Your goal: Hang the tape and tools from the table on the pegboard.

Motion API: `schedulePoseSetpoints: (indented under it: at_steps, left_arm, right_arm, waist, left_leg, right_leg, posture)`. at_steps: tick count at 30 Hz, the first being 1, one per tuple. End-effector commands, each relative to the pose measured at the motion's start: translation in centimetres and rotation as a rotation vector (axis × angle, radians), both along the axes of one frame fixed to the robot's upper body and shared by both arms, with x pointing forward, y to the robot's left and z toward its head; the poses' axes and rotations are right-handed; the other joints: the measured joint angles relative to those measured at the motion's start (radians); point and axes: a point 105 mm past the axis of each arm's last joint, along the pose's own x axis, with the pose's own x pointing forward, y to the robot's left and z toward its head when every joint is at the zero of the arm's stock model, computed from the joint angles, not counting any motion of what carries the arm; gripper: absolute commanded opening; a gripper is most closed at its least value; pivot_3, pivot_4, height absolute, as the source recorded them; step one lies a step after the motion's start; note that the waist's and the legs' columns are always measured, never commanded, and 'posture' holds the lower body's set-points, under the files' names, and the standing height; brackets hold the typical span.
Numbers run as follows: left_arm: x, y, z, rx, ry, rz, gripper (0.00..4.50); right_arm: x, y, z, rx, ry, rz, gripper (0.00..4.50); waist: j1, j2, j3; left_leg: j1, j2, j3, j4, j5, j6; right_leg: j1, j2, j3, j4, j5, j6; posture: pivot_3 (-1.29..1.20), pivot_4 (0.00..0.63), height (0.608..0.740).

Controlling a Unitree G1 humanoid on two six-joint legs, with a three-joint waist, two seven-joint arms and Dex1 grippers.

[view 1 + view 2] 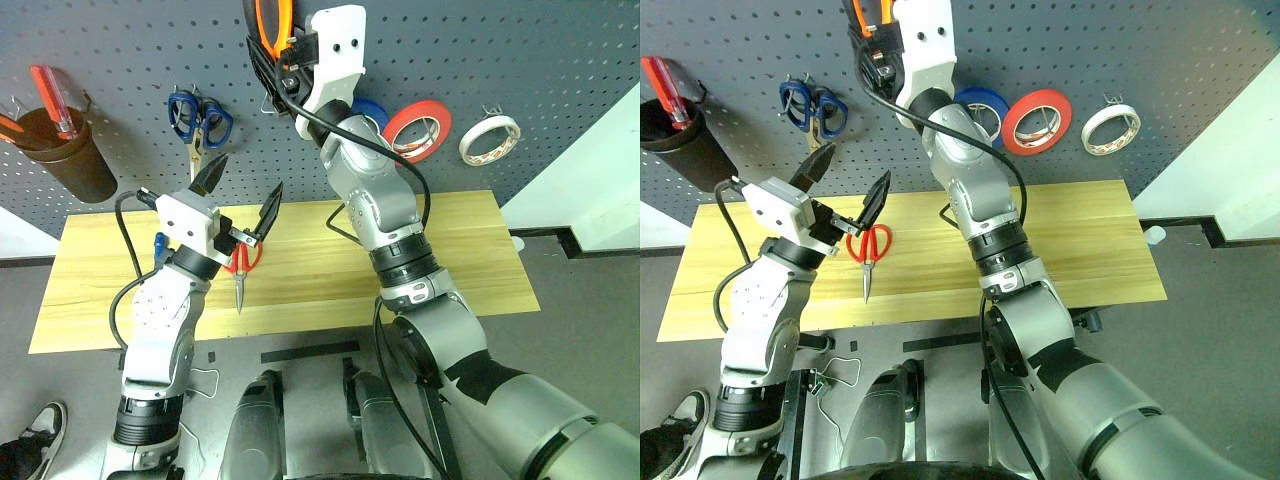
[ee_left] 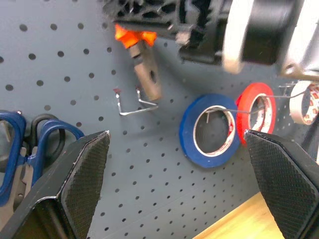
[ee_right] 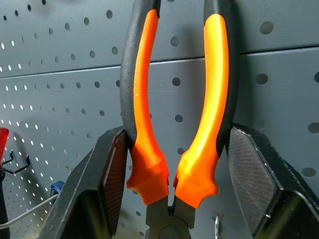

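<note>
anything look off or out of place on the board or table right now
Nothing is damaged or spilled. The red-handled scissors lie loose on the table, not yet hung on the pegboard. The right pincer holds the orange-handled pliers handles up, jaws down, against the board. The left pincer is open and empty.

Orange-and-black pliers (image 3: 174,109), dark grey perforated pegboard (image 1: 560,60), yellow wood-grain table (image 1: 460,250).

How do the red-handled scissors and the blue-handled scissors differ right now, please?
The red-handled scissors lie flat on the table; the blue-handled scissors hang on the pegboard. Handle colour differs: red against blue. Both point their blades toward the robot or downward, and neither is gripped.
</note>
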Motion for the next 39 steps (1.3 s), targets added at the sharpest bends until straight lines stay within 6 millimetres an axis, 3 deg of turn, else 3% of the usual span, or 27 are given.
schedulePoseSetpoints:
  at_steps: [1, 10, 18, 39]
  left_arm:
    - [-1.0, 0.1, 1.1, -0.012, -0.039, 0.0, 4.5]
    - [-1.9, 0.1, 0.9, -0.015, -0.015, 0.007, 4.5]
    - [-2.4, 0.2, 0.8, -0.015, 0.011, 0.008, 4.5]
    - [-2.1, -0.1, 0.5, -0.018, 0.034, -0.017, 4.5]
  right_arm:
    - [-1.4, 1.3, 3.4, 0.02, -0.115, 0.04, 2.61]
    - [-0.4, 1.7, 3.9, 0.009, -0.118, 0.03, 2.61]
    - [0.4, 1.3, 3.1, 0.012, -0.091, 0.012, 2.6]
    - [2.3, -1.8, 2.2, -0.003, -0.076, -0.121, 2.6]
  waist:
    - [-0.001, 0.0, 0.0]
    - [0.0, 0.003, 0.003]
    - [0.0, 0.005, 0.019]
    - [0.007, 0.006, 0.031]
  left_leg:
    - [0.0, 0.0, 0.0, 0.0, 0.0, 0.0]
    - [0.0, 0.0, 0.0, -0.001, 0.0, 0.0]
    - [0.001, 0.0, -0.001, 0.0, 0.0, 0.0]
    - [0.002, 0.0, -0.001, 0.001, 0.001, 0.003]
  right_leg:
    - [0.0, 0.0, 0.0, 0.0, 0.0, 0.0]
    - [0.0, 0.0, 0.0, 0.0, 0.0, 0.0]
    - [0.0, 0.0, 0.0, 0.002, 0.0, -0.001]
    - [0.001, 0.0, 0.0, 0.003, -0.001, -0.005]
  posture:
    - [0.09, 0.306, 0.721]
    - [0.09, 0.343, 0.721]
    - [0.09, 0.374, 0.721]
    - [0.07, 0.373, 0.721]
